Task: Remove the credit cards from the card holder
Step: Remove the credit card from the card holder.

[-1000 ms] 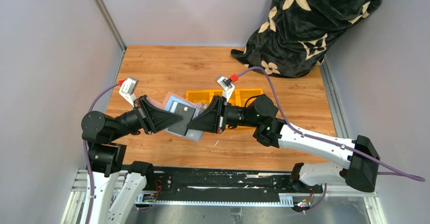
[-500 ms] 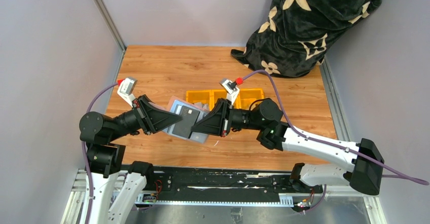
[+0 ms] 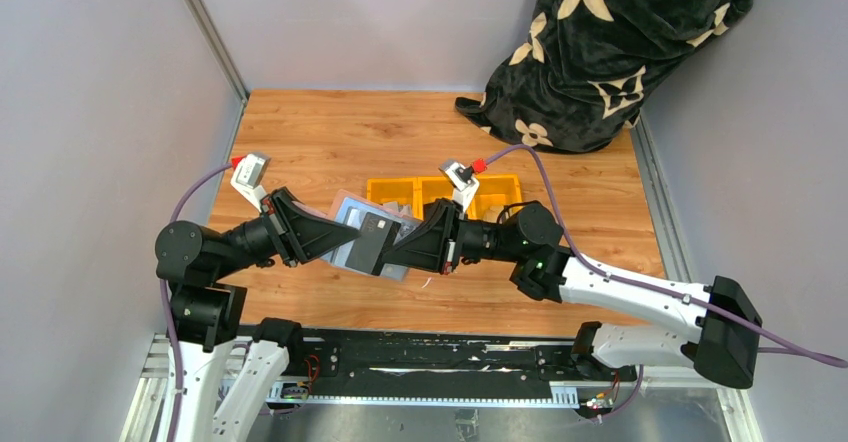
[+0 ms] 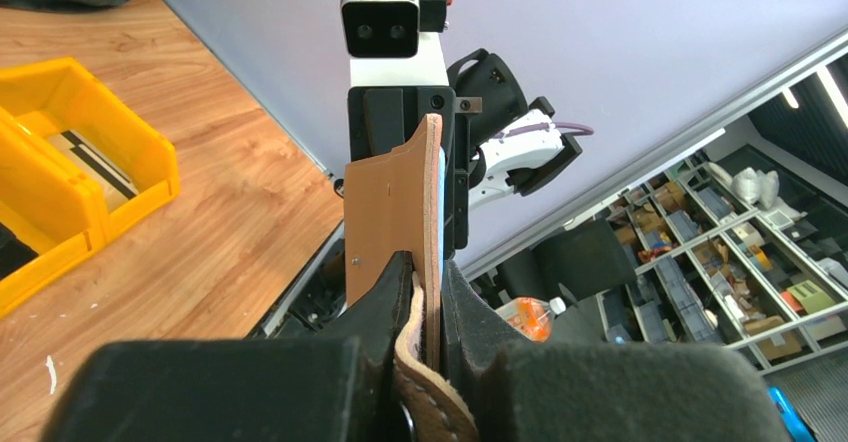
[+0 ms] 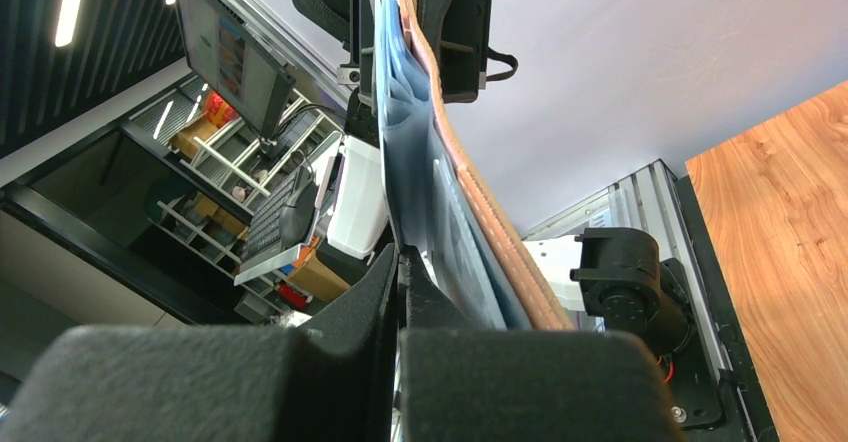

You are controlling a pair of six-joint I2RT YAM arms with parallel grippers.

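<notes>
The card holder (image 3: 350,254) hangs open above the wooden worktop (image 3: 330,132), just left of centre in the overhead frame, tilted and held between both arms. A dark rectangular panel (image 3: 371,241) shows on its grey-blue inner face. The left hand (image 3: 340,234) reaches in from the left, its fingers (image 4: 380,297) pinching the tan leather edge of the holder, which the left wrist view shows standing edge-on. The right hand (image 3: 392,254) comes from the right, pressed together on a thin layer at the holder's inner side. Whether that layer is a card or the lining cannot be told from the right wrist view, where the blue pockets and tan outer skin rise edge-on. Behind the holder a row of yellow bins (image 3: 492,190) sits on the worktop. A black flowered cloth (image 3: 620,42) fills the upper right.
</notes>
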